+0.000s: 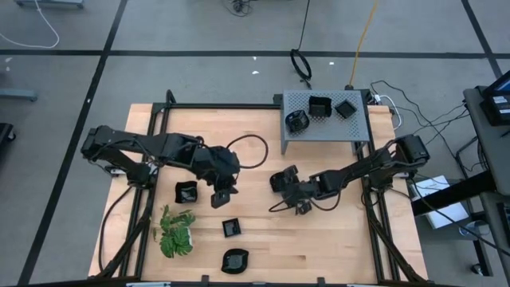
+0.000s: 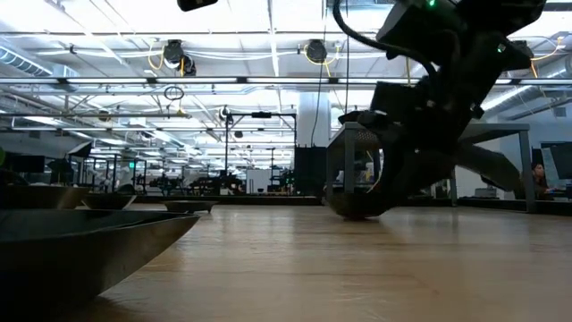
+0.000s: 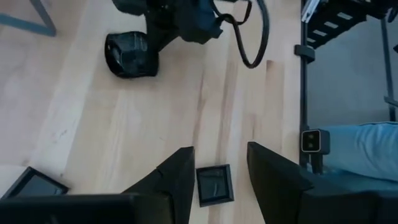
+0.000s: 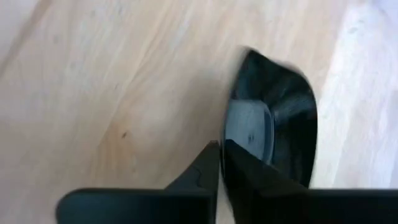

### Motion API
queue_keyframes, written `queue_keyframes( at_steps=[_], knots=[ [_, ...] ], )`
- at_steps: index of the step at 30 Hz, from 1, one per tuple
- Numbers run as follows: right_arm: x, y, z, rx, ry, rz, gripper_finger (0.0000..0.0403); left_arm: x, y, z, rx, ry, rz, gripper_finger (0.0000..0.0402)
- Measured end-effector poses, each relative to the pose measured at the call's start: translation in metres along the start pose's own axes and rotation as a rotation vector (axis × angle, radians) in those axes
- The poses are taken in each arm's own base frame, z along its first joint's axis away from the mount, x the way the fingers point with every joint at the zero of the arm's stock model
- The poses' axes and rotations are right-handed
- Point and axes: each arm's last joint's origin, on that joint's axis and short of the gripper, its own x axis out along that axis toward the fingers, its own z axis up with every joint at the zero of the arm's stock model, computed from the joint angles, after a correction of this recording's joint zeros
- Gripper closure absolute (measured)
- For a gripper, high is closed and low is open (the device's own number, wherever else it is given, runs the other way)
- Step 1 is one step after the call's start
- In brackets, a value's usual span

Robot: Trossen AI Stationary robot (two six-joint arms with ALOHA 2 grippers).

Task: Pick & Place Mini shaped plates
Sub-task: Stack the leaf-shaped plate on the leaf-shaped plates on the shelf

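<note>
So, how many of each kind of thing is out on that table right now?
Black plates: 7
Plant: 1
Grey box: 1
Total: 9

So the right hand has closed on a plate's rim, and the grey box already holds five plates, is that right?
Not quite: the grey box holds three plates, not five, as the high view shows. The right hand is indeed shut on a plate rim.
</note>
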Motion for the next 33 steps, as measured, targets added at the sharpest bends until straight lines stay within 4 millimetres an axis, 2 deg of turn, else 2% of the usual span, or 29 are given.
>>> queue_keyframes(
  at_steps=[3,6,15,18,21,27,33],
  knots=[
    [-0.008,-0.004,0.002,0.078,-0.026,-0.009,0.0395,0.0,-0.002,-0.001,0.005,-0.005,0.012,0.0252],
    [-0.025,-0.011,0.007,0.142,-0.098,-0.031,0.0401,0.0,-0.002,-0.001,0.008,-0.005,0.014,0.0252],
    [-0.106,-0.039,0.011,0.341,-0.409,-0.054,0.0402,0.0,0.002,0.001,0.002,-0.022,0.049,0.0252],
    [-0.119,-0.041,0.01,0.355,-0.464,-0.027,0.0402,0.0,0.006,0.003,-0.005,-0.031,0.066,0.0252],
    [-0.11,-0.042,0.006,0.42,-0.4,-0.01,0.0397,-0.001,0.009,0.005,-0.016,-0.044,0.07,0.0252],
    [-0.065,-0.035,0.001,0.479,-0.199,0.049,0.0365,-0.001,0.014,0.007,-0.03,-0.051,0.079,0.0252],
    [-0.024,-0.02,-0.001,0.417,-0.084,0.163,0.031,-0.002,0.014,0.008,-0.015,-0.055,0.086,0.0252]
  ],
)
